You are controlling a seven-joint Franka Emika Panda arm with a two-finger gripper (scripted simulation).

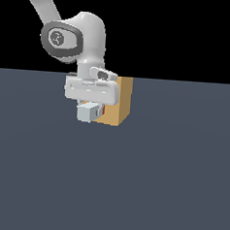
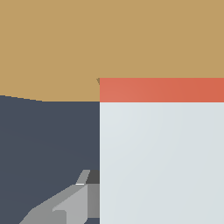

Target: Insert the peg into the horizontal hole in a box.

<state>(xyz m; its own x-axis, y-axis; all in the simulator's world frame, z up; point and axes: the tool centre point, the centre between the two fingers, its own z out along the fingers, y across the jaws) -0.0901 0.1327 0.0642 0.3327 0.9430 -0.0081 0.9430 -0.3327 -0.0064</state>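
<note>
A flat slate-blue floor (image 1: 131, 186) fills the lower two thirds of the exterior view, plain and unmarked — no seams, no texture. Above it, across the top of the frame, the backdrop (image 1: 190, 34) is solid black, meeting the floor at a straight horizon. Lighting is even and soft — no sharp shadows anywhere.

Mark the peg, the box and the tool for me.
peg (image 2: 162, 153): wrist view, pale grey-white half.
box (image 1: 121, 103): exterior view, tan side face.
tool (image 1: 90, 111): exterior view, between its fingertips.
</note>
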